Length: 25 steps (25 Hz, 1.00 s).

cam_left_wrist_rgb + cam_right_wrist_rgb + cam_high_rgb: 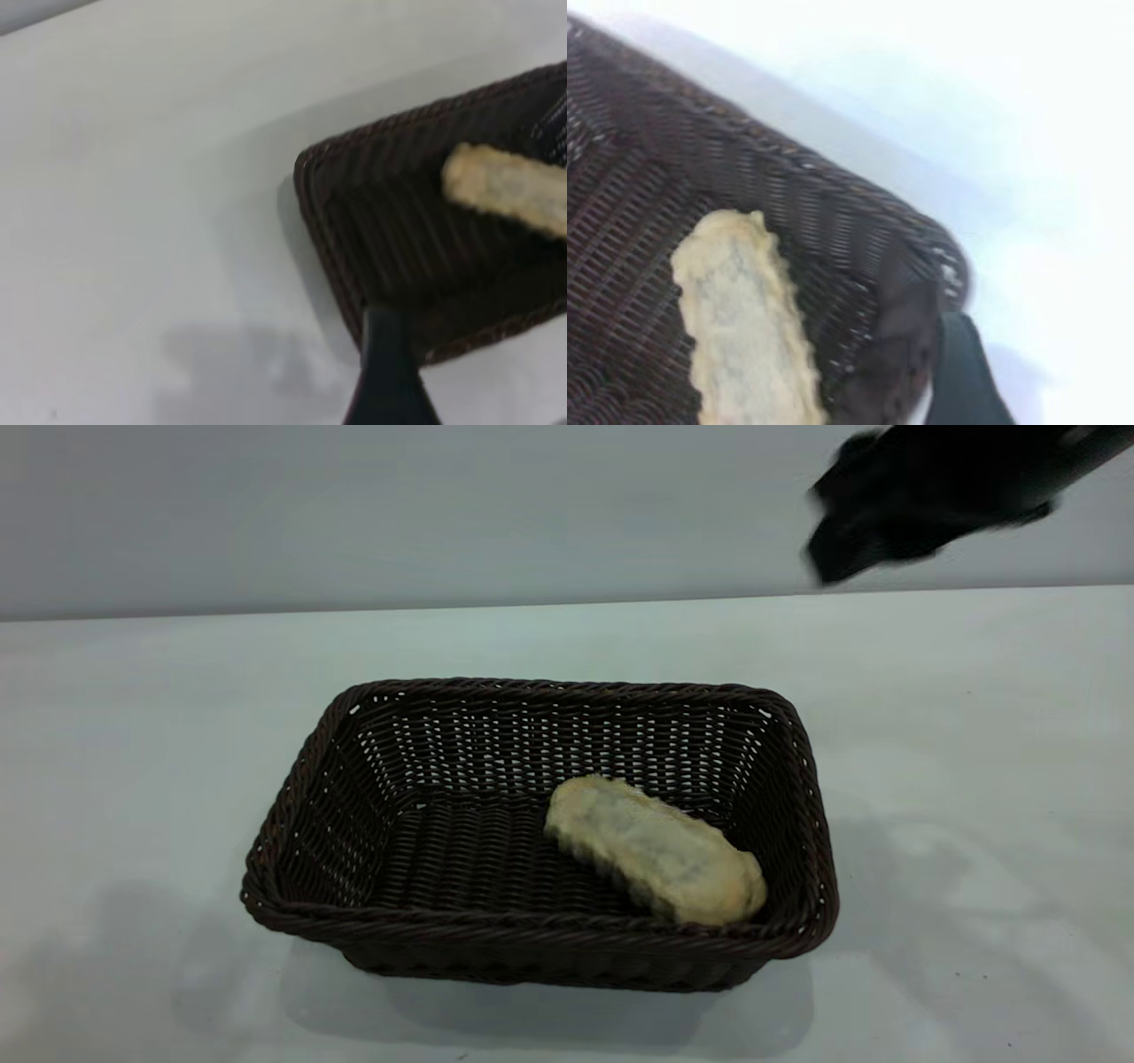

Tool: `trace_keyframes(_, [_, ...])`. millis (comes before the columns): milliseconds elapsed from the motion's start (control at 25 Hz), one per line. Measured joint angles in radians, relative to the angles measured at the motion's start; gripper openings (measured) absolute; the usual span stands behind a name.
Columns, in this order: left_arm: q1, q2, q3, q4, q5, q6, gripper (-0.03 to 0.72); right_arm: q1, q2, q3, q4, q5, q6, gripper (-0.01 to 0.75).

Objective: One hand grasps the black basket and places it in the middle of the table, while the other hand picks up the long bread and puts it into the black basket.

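The black basket (540, 943) stands in the middle of the table (133, 779). The long bread (656, 850) lies inside it at the right, pale smudged underside up, touched by no gripper. My right gripper (842, 558) hangs blurred high above the table's far right edge, well clear of the basket and empty. In the right wrist view the bread (744, 328) and the basket's corner (859, 230) lie to the left of its finger, well below it. My left gripper (390, 372) is out of the exterior view; its wrist view shows it off one corner of the basket (354, 221), with the bread (509, 186) beyond.
A plain grey wall (354, 514) rises behind the table's far edge. Bare table surface surrounds the basket on all sides.
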Motion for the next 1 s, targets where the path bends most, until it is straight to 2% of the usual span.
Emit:
trace_keyframes(240, [0.000,-0.140,0.098,0.029,0.036,-0.021,0.561,-0.058,-0.148,0.001,0.009,0.213,0.032,0.460])
trace_keyframes(720, [0.000,-0.471,0.382,0.032,0.073,-0.026,0.559,-0.063,-0.383,0.008,-0.031,0.644,0.055,0.458])
trace_keyframes(840, [0.000,-0.557,0.456,0.032,0.085,-0.026,0.559,-0.063,-0.454,0.026,-0.062,0.717,0.055,0.458])
trace_keyframes(1000, [0.000,-0.664,0.564,0.032,0.088,-0.046,0.559,-0.063,-0.579,0.065,-0.096,0.756,0.056,0.458])
